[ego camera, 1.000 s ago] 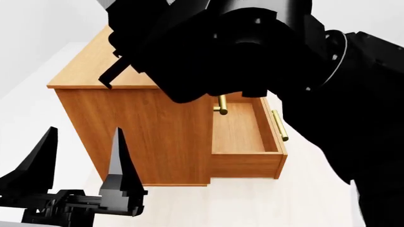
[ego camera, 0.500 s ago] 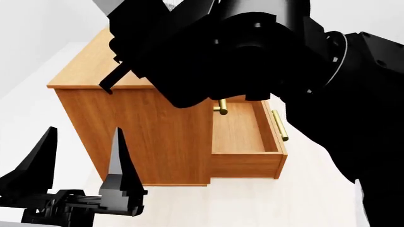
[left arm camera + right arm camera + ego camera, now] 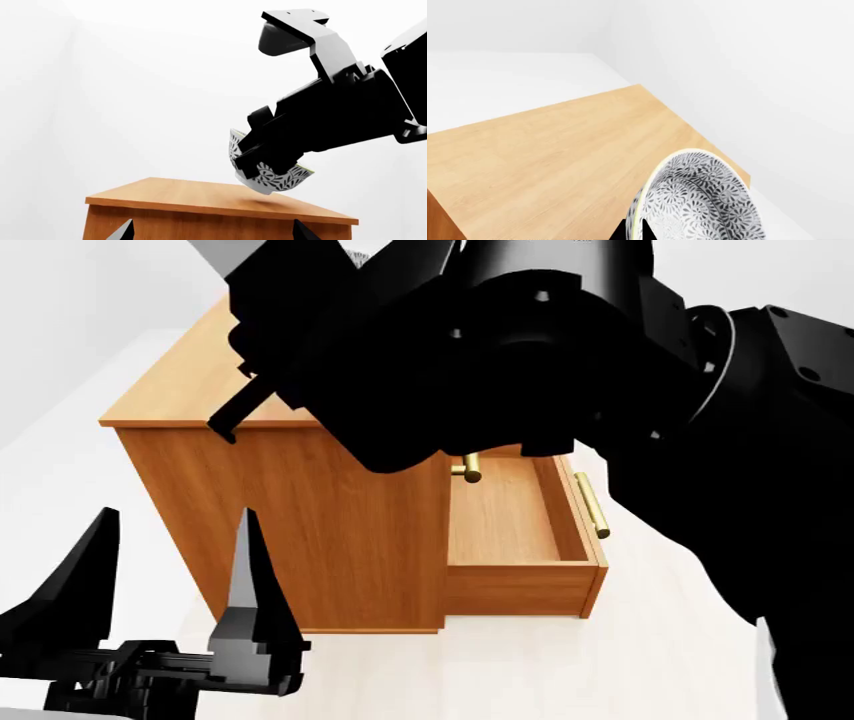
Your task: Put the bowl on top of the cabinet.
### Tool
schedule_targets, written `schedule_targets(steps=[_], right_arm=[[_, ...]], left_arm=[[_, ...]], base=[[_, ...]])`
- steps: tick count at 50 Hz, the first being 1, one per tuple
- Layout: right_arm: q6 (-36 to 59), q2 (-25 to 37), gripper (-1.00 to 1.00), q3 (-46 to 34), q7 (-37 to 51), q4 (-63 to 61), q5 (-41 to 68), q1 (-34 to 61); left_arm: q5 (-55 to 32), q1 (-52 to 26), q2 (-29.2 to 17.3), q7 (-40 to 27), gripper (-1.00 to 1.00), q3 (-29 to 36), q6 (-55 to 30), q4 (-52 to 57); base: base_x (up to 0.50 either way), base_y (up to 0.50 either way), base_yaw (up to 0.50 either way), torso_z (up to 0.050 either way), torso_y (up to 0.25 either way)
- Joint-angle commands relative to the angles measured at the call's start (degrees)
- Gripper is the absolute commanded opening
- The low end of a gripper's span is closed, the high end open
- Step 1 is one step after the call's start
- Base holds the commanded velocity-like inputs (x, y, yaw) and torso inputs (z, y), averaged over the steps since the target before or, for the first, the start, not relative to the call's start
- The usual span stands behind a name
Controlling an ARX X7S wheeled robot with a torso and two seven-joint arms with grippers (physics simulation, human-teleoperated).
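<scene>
The right gripper (image 3: pixel 270 167) pinches the bowl (image 3: pixel 280 177) by its rim — tipped sideways, above the cabinet (image 3: pixel 213 202) top — left gripper (image 3: pixel 167 570) wide.

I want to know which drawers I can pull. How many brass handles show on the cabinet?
2. One brass handle runs along the front of the open drawer; the other handle peeks out just above it. The right arm may hide more.

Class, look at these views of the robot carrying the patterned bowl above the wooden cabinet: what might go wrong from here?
1. The bowl hangs tilted above the cabinet, not touching it; released now, it might land on its rim and roll off.
2. The right gripper pinches only the rim, so the bowl might slip.
3. A drawer stands open below the top; a bowl falling off that side could strike it.
</scene>
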Motion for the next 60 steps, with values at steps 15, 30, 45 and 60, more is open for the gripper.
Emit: schedule_targets(steps=[15, 30, 45, 60], right_arm=[[-2.3, 0.6, 1.00, -0.1, -2.1, -0.7, 0.2, 0.3], [-3.0, 1.4, 1.00, -0.2, -2.6, -0.5, 0.6, 1.1], [-3.6, 3.5, 1.00, 2.3, -1.2, -2.0, 3.1, 3.3], [-4.7, 8.2, 1.00, 7.2, 1.4, -5.1, 7.3, 5.3]], left_arm=[[-0.2, -0.2, -0.4, -0.5, 1.00, 0.0, -0.1, 0.2], [0.1, -0.3, -0.4, -0.7, 1.00, 0.4, -0.1, 0.0], [-0.2, -0.4, -0.6, -0.9, 1.00, 0.4, 0.0, 0.1], [-0.1, -0.7, -0.7, -1.1, 1.00, 0.8, -0.2, 0.0]], base=[[0.00, 0.00, 0.00, 0.000, 0.000], [0.00, 0.00, 0.00, 0.000, 0.000], [0.00, 0.00, 0.00, 0.000, 0.000], [0.00, 0.00, 0.00, 0.000, 0.000]])
